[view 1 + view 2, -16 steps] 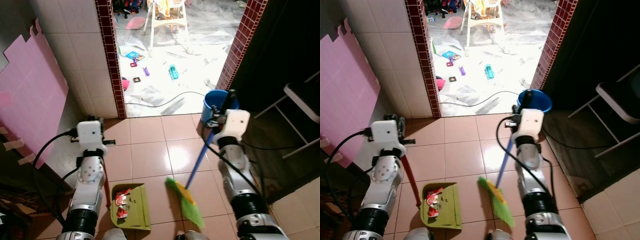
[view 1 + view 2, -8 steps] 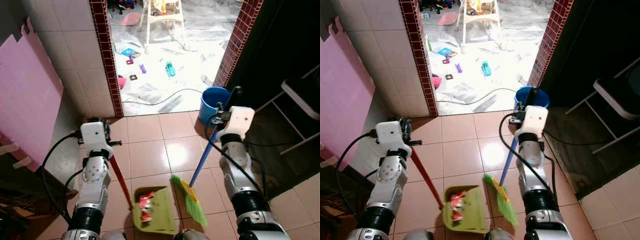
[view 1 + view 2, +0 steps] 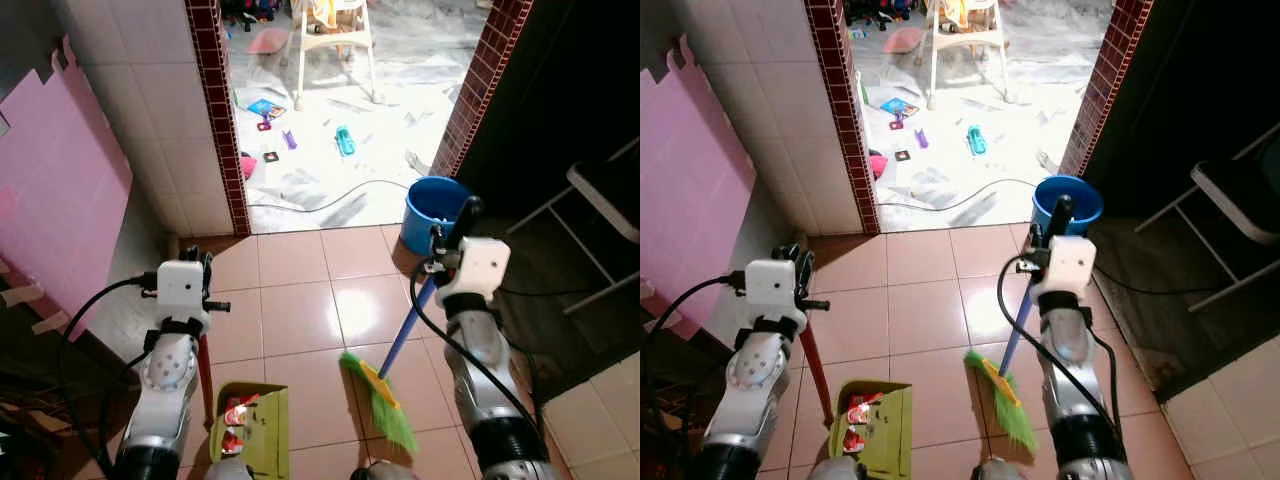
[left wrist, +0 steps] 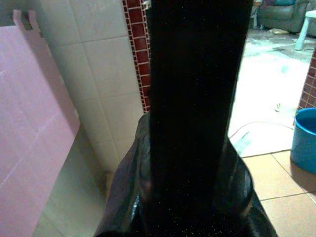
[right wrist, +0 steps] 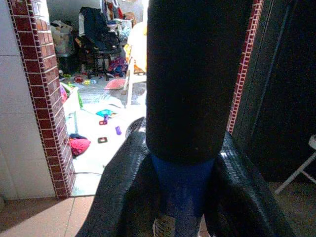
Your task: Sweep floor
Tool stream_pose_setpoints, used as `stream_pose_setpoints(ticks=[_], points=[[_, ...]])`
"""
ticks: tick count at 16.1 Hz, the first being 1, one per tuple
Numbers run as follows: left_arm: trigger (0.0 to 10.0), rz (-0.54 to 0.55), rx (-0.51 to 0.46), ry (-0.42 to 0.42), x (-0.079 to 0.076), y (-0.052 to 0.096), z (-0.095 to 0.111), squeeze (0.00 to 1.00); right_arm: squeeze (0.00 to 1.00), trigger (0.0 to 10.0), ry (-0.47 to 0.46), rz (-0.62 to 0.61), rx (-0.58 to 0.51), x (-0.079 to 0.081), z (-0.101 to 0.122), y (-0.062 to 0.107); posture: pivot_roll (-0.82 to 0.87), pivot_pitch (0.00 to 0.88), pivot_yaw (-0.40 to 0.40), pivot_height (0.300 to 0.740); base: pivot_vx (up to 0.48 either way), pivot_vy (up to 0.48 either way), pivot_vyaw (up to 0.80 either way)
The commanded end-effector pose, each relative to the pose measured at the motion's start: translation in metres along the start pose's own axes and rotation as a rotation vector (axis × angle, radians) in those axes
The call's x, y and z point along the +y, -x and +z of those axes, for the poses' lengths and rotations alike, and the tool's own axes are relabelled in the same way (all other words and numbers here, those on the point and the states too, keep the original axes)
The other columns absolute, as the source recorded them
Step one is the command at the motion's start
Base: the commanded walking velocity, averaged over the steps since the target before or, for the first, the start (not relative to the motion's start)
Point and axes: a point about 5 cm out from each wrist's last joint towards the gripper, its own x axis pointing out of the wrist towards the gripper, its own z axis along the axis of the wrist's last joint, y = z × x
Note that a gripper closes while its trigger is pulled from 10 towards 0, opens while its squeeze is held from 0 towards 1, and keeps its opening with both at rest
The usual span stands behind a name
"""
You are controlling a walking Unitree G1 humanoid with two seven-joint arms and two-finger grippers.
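The right gripper is clamping the top of the broom, its two black fingers pressed on either side of the blue handle just under the black grip cap, as the right wrist view shows. From the gripper the blue stick is slanting down toward 7 o'clock in the left eye view, and the green bristle head is resting on the brown floor tiles, fanning out toward 5 o'clock.

The left gripper is pinching the upper end of the dustpan's red handle; in the left wrist view the fingers are hugging a thick black grip. The red handle is dropping almost straight toward 6 o'clock from the gripper, and the green dustpan is sitting on the tiles at its foot, holding red-and-white scraps of litter.

The dustpan is lying at about 9 o'clock from the broom head, near it but not touching, with a strip of bare tile between them.

At 12 o'clock from the right gripper, just beside it, a blue bucket is standing at the doorway threshold. Beyond the red-tiled door posts, a pale floor is carrying scattered toys, a cable and a white chair. A pink foam panel is leaning against the wall at 10 o'clock from the left gripper.
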Motion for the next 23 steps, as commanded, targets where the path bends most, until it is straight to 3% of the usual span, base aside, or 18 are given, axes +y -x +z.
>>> stream_pose_setpoints(ticks=[1,6,10,23], points=[[10.0,-0.011,-0.025,-0.027,0.002,0.003,0.006,0.0,0.0,10.0,0.028,0.012,-0.013,-0.005,0.004,0.003,-0.02,0.0,-0.002,0.74,0.0,0.0,0.0],[10.0,-0.01,0.011,-0.043,0.008,0.033,-0.001,0.0,0.0,10.0,0.062,0.071,0.007,-0.007,0.004,0.032,-0.02,0.0,-0.002,0.74,0.0,0.0,0.0],[10.0,-0.004,0.023,-0.032,0.01,0.04,0.002,0.0,0.0,10.0,0.05,0.094,0.039,-0.004,0.003,0.049,-0.02,0.0,-0.003,0.74,0.0,0.0,0.0],[10.0,-0.036,0.069,-0.027,0.008,0.049,-0.003,0.0,0.0,10.0,0.075,-0.017,0.109,-0.014,0.001,0.052,-0.03,0.0,0.001,0.74,0.0,0.0,0.0]])
